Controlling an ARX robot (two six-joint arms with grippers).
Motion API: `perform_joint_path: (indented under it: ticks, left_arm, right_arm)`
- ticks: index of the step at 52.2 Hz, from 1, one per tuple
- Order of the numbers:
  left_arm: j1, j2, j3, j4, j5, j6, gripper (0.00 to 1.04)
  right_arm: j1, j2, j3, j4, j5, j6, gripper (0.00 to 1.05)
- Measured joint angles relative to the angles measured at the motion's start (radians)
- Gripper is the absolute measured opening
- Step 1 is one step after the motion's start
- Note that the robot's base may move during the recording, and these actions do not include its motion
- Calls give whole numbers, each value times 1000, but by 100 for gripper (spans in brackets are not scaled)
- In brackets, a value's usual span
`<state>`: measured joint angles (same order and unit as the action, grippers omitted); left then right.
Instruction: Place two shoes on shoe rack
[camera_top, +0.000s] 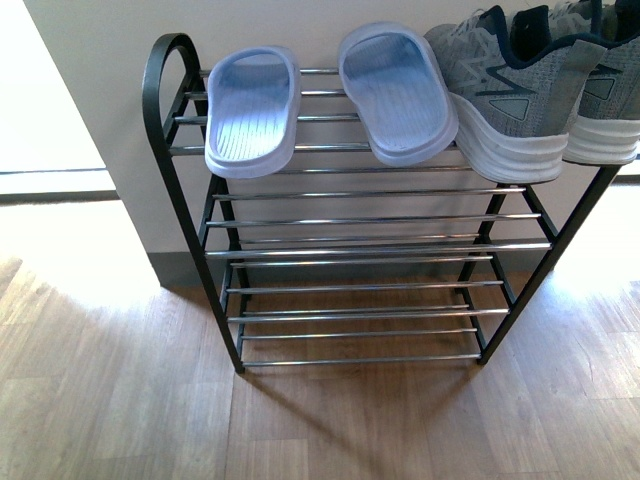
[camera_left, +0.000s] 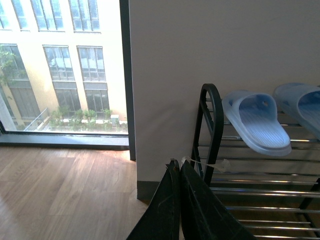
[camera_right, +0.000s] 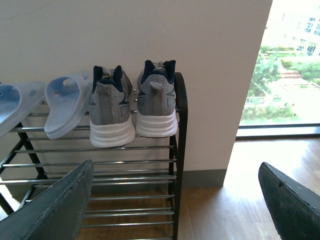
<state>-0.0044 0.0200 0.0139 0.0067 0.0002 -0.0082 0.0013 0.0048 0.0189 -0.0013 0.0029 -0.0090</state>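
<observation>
Front view: the two shoes (camera_top: 520, 90) are set side by side on the shoe rack's (camera_top: 165, 70) top rods, so the right jaws (camera_right: 175, 200) are spread wide and the left jaws (camera_left: 179, 200) are pressed together, empty.

Both tools have broad, flat, matte black fingers (camera_right: 55, 210) with scuffed, dusty surfaces (camera_left: 200, 210).
</observation>
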Motion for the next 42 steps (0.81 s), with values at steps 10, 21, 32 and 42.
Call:
perform_joint_path:
  ticks: [10, 21, 32, 42]
  left_arm:
    - [1, -4, 0, -7, 0, 0, 1]
    - [1, -4, 0, -7, 0, 0, 21]
    - [1, -5, 0, -7, 0, 0, 71]
    - [1, -5, 0, -7, 0, 2, 95]
  right_arm:
    - [0, -1, 0, 0, -1, 0, 96]
    - [0, -1, 0, 0, 0, 0, 96]
    - [0, -1, 0, 0, 0, 0, 96]
    - [0, 0, 0, 0, 0, 0, 96]
